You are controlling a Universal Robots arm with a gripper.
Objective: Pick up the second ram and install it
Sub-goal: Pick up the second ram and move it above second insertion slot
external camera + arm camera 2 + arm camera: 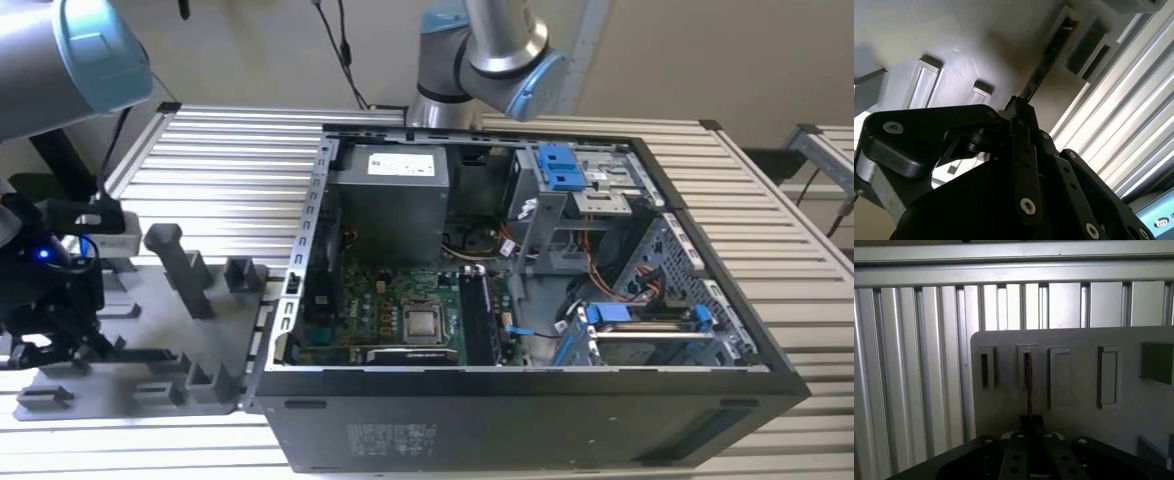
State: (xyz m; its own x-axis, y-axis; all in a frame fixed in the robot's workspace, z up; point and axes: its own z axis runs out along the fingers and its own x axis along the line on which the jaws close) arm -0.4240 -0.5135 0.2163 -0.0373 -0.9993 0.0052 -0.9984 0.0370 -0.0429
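While the second ram point(1029, 390) sits edge-on in a slot of the grey holder point(1084, 405) straight ahead, the hand point(1030, 424) looks pinched shut on its middle: pick-up stage, needing a slot-aligned pull.

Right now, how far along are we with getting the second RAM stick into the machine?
Done: the gripper is at the gray holder plate and looks closed on the second ram. In hand: the stick's far end sits in its holder slot, so it is not lifted out yet. Left: the lift, the carry, and seating it on the motherboard.
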